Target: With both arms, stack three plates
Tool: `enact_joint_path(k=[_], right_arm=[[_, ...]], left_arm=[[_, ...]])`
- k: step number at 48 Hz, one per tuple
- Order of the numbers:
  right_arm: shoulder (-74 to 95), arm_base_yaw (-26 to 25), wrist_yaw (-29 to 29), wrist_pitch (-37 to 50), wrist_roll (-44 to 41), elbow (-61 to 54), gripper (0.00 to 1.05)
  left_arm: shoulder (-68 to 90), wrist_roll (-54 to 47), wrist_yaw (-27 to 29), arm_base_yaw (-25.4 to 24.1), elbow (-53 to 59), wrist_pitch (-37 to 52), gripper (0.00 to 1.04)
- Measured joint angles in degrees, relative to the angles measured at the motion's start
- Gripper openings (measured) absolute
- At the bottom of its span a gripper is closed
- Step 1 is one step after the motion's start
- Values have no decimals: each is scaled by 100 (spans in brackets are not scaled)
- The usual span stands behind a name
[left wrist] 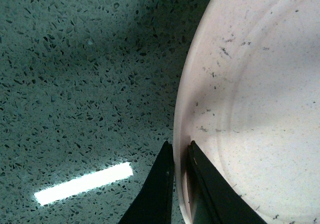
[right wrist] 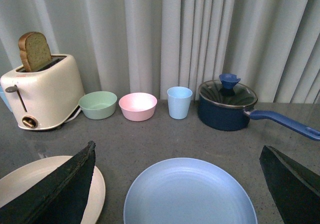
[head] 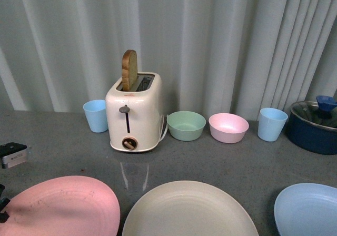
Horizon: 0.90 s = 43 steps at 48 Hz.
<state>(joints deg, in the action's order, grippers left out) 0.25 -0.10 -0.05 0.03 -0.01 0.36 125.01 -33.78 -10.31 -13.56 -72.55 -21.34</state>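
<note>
Three plates lie along the front of the grey counter. The pink plate (head: pixel 60 207) is at the left, tilted, its left side raised. My left gripper (left wrist: pixel 180 146) is shut on the pink plate's (left wrist: pixel 255 104) rim, one finger under and one over it. The cream plate (head: pixel 189 209) lies in the middle, and its edge (right wrist: pixel 100 189) shows in the right wrist view. The light blue plate (head: pixel 308 209) is at the right. My right gripper (right wrist: pixel 177 151) hangs open above and in front of the light blue plate (right wrist: pixel 190 194), not touching it. Only a bit of the left arm (head: pixel 13 154) shows in the front view.
A cream toaster (head: pixel 132 112) holding a bread slice (head: pixel 129 70) stands at the back. Beside it are a blue cup (head: pixel 95 115), a green bowl (head: pixel 186 125), a pink bowl (head: pixel 228 127), another blue cup (head: pixel 272 124) and a dark blue lidded pot (head: pixel 315 125), its handle (right wrist: pixel 285 122) sticking out.
</note>
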Motion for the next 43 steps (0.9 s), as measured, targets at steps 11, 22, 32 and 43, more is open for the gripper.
enact_joint_path(k=[11, 22, 32, 43], right_arm=[[0, 0, -2, 0, 2, 0, 97], [0, 0, 0, 0, 0, 0, 97], [0, 0, -2, 0, 0, 0, 97], [0, 0, 0, 0, 0, 0, 97]], left_arm=[[-11, -7, -26, -37, -125, -179, 5], [-142, -90, 59, -151, -367, -420, 4], [-448, -197, 24, -192, -684, -870, 4], [-702, -192, -66, -151, -1141, -1384, 3]])
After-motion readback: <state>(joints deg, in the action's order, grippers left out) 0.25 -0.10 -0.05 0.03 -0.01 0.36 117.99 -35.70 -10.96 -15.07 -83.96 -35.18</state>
